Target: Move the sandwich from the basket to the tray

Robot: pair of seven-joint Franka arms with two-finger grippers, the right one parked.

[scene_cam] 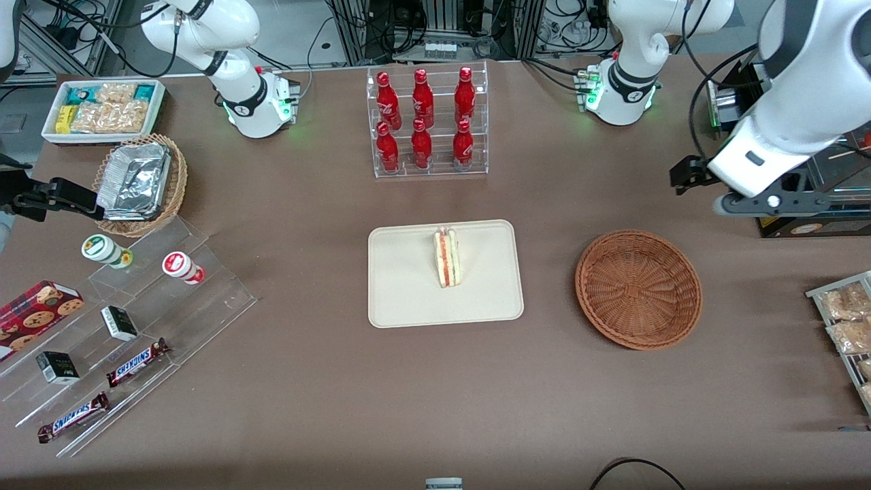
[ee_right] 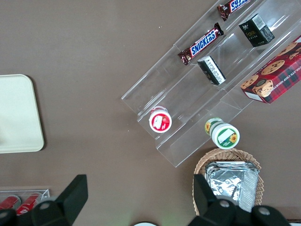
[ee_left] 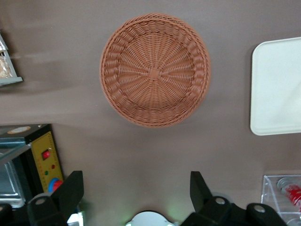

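One sandwich (scene_cam: 446, 258), a white-bread wedge striped red and pale at its cut edge, stands on the smooth cream tray (scene_cam: 408, 292) with rounded corners. One round woven basket (scene_cam: 638, 289) sits beside the tray toward the working arm's end, holding nothing, while six red bottles (scene_cam: 423, 119) fill a clear rack. The gripper (ee_left: 136, 190) hovers high above the table near that basket, fingers spread wide and gripping nothing

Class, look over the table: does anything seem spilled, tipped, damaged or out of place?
Nothing stands out. The sandwich sits on the tray, the basket is empty and upright, and the tool hangs open above the table.
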